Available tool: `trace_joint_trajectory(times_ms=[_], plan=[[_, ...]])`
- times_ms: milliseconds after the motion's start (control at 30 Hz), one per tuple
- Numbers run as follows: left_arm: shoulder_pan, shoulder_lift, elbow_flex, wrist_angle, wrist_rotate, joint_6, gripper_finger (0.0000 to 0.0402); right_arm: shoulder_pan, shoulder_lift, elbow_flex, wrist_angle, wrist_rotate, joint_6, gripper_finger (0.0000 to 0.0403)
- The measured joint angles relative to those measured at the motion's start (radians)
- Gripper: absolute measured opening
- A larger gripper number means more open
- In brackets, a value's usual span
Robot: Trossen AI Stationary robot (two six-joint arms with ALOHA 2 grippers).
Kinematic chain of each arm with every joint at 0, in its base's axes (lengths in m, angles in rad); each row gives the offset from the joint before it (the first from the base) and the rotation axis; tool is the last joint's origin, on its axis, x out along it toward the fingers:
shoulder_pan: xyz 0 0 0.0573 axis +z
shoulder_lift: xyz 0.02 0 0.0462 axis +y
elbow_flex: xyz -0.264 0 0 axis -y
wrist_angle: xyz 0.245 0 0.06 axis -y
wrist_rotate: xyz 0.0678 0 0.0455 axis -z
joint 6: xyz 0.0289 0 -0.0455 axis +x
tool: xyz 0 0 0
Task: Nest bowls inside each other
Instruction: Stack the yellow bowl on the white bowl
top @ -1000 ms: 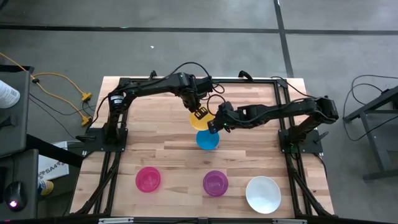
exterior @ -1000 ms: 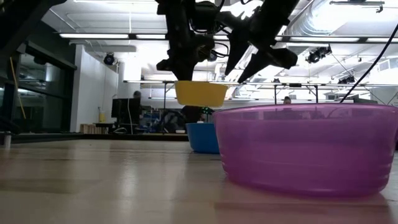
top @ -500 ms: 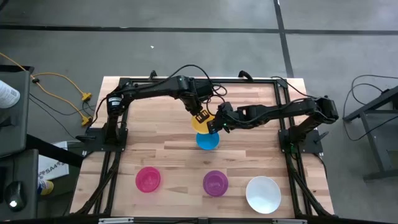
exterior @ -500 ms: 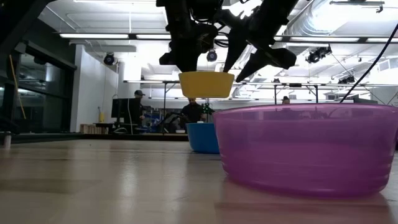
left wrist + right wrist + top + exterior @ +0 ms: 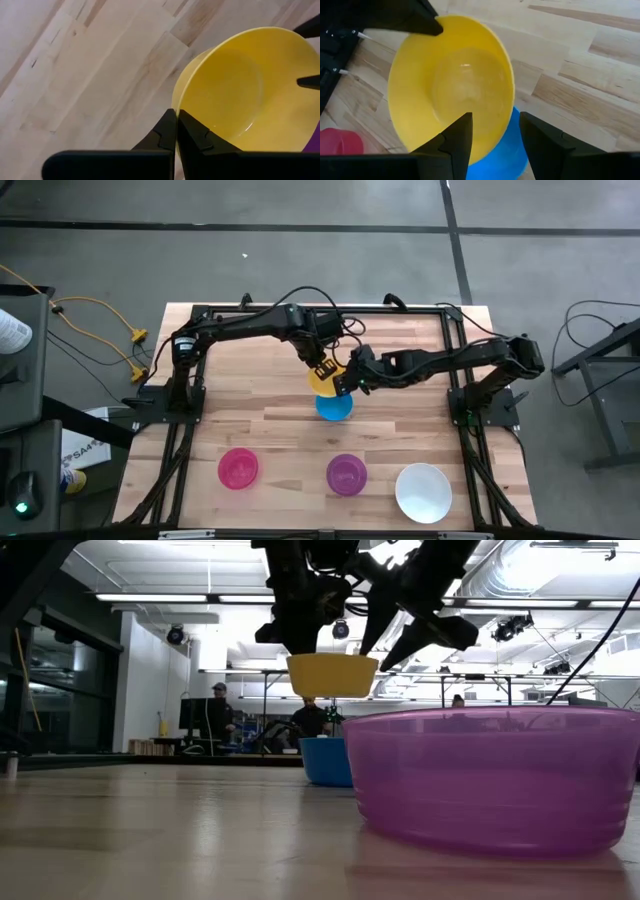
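Nearest to the front edge of the wooden table point(image 5: 250, 415) stand three bowls in a row: the pinkish-red bowl point(image 5: 238, 468) on my left side, the purple bowl point(image 5: 346, 473) in the middle, and the larger white bowl point(image 5: 422, 491) on my right side. They are well apart from each other and each one is upright on the wood. In the low view the purple bowl point(image 5: 488, 777) fills the foreground. Farther in, near the middle of the table, the blue bowl point(image 5: 334, 406) sits upright on the surface. Above it I hold the yellow bowl point(image 5: 324, 375) in the air with my left gripper point(image 5: 322, 366); its two fingers point(image 5: 167, 135) are pressed fully together on the rim of the bowl, one inside and one outside. In the low view the yellow bowl point(image 5: 331, 674) hangs clear of the blue bowl point(image 5: 324, 760), a little tilted, and they do not touch. My right gripper point(image 5: 345, 383) is just beside the yellow bowl, on its right side, with its fingers point(image 5: 456, 140) partly open and holding nothing; the yellow bowl's edge lies before them. Beyond the table, in the room behind, I see two people point(image 5: 310, 720) at desks, far away.
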State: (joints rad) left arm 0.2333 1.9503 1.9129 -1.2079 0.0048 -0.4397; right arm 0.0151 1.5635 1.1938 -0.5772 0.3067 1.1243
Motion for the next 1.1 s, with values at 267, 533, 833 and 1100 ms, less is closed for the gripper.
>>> trace_joint_trajectory(times_ms=[267,533,833,1100], plan=[[-0.001,0.0,0.0,0.001,0.0,0.0,0.0,0.001,0.0,0.0,-0.002,0.008,-0.002,0.0156],[-0.001,0.001,0.0,0.002,0.008,0.0,0.0,0.005,0.0,0.0,-0.002,0.009,-0.001,0.0156],[-0.001,0.001,-0.001,0.002,0.011,0.0,0.0,0.005,0.0,0.0,-0.002,-0.001,0.003,0.0156],[-0.001,0.001,-0.001,0.003,0.01,0.001,0.0,0.005,0.0,0.0,-0.002,-0.007,0.004,0.0152]])
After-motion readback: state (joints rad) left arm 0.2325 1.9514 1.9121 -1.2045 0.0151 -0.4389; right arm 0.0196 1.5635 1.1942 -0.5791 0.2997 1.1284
